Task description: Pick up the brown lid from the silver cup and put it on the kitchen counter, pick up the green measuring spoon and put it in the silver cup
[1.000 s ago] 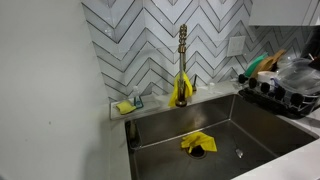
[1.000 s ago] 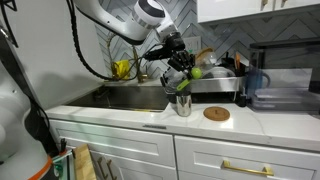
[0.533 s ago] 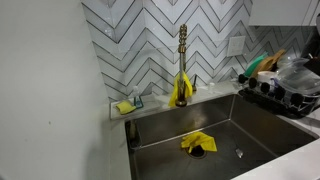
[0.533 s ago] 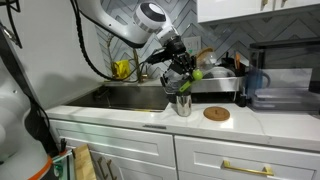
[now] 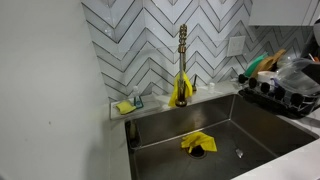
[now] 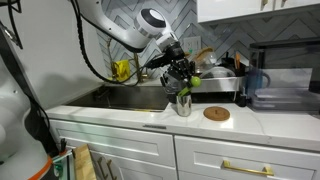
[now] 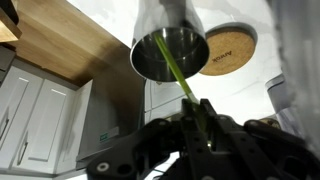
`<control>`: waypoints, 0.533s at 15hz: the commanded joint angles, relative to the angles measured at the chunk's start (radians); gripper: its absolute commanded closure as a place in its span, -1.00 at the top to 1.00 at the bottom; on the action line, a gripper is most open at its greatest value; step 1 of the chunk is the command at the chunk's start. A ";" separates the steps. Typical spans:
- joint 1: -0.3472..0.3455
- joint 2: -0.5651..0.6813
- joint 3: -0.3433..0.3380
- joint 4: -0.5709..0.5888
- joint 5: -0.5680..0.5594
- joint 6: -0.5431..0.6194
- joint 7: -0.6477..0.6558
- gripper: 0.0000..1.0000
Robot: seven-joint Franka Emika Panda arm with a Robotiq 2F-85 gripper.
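Now | gripper (image 6: 184,80) clamping green measuring spoon (image 7: 184,84) over silver cup (image 6: 183,104) rim | brown lid (image 6: 216,113) on kitchen counter (image 6: 120,116) beside cup

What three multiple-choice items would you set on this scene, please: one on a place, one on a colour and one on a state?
1. Where does the brown lid lie?
A on the floor
B on the kitchen counter, beside the silver cup
C on top of the cup

2. What colour is the cloth in the sink?
A yellow
B blue
C red

3. The tool is:
A open and empty
B shut on the lid
C shut on the green measuring spoon

Answers:
1 B: the lid lies flat on the counter, apart from the cup.
2 A: the crumpled cloth in the basin is plainly yellow.
3 C: in the wrist view the green handle runs from the tool to the cup's mouth.
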 commanded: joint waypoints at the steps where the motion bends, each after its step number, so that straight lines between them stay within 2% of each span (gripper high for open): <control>1: 0.008 -0.009 -0.007 -0.035 -0.009 0.015 0.042 -0.94; 8: 0.007 -0.005 -0.009 -0.040 -0.001 0.019 0.048 -0.94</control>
